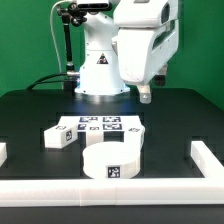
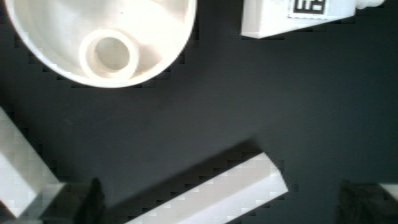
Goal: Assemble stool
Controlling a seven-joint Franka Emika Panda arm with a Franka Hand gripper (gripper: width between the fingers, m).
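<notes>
The round white seat (image 1: 112, 158) lies on the black table near the front, with a tag on its side. In the wrist view the seat (image 2: 107, 40) shows a round hole in its face. A white leg block (image 1: 60, 137) lies to the exterior view's left of the marker board. My gripper (image 1: 146, 97) hangs above the table at the back right, open and empty. In the wrist view my gripper (image 2: 217, 205) has its dark fingers (image 2: 71, 200) wide apart at the frame's edges. The end of the right white border rail lies slantwise on the table between them. A tagged block (image 2: 302, 15) lies beyond.
The marker board (image 1: 100, 125) lies flat in the middle of the table. White border rails (image 1: 110, 190) run along the front and both sides (image 1: 205, 155). The arm's base (image 1: 100, 70) stands at the back. Another white piece (image 2: 18, 160) shows at the wrist view's edge.
</notes>
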